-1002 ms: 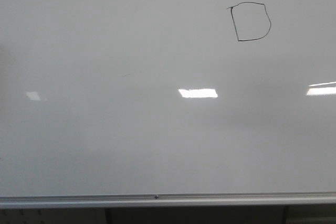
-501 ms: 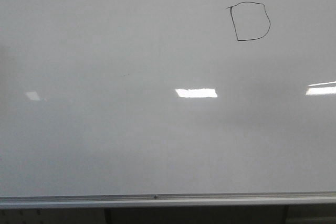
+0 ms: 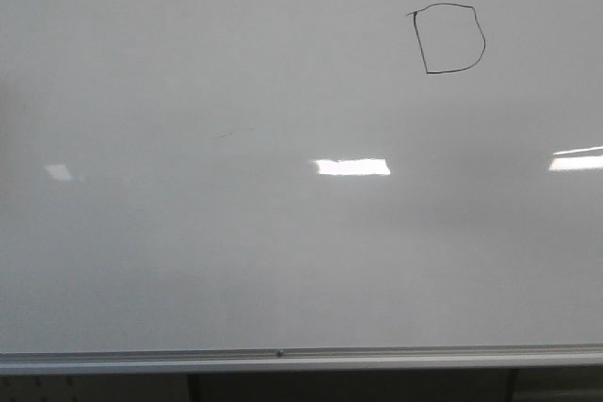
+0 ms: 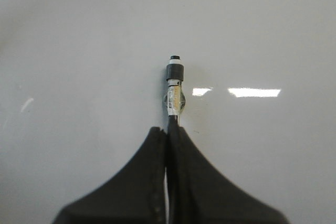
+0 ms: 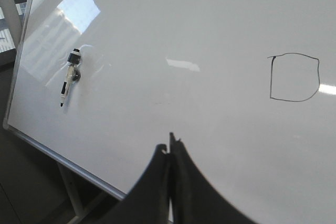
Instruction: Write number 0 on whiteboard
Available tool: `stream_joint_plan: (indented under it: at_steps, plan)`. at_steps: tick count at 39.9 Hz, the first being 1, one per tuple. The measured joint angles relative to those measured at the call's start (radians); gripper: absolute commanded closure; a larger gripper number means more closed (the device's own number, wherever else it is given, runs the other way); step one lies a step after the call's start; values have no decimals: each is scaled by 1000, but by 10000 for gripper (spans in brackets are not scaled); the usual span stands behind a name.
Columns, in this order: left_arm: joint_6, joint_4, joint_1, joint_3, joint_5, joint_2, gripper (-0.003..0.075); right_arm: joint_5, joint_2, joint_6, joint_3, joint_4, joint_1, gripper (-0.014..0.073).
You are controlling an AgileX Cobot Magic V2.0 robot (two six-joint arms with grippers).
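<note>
The whiteboard [image 3: 188,261] fills the front view, with its silver bottom rail [image 3: 283,359] below. The number 0 [image 3: 449,39] is a thin black closed outline at the upper right; it also shows in the right wrist view [image 5: 294,77]. A white marker [image 5: 70,77] with black ends sits against the board near its left edge, with no gripper around it. In the left wrist view the same marker [image 4: 175,85] stands just beyond my left gripper [image 4: 168,132], whose jaws are closed together. My right gripper [image 5: 170,148] is shut and empty, back from the board.
Bright rectangular light reflections [image 3: 352,167] lie across the board. The board's left frame [image 5: 21,51] and stand leg [image 5: 71,192] show in the right wrist view, with a window beyond. Neither gripper shows in the front view.
</note>
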Motion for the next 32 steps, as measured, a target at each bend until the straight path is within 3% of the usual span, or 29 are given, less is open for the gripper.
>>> stream_joint_plan:
  at_steps: [32]
  plan:
    - [0,0,0,0,0,0,740,-45,0,0,0,-11,0,661]
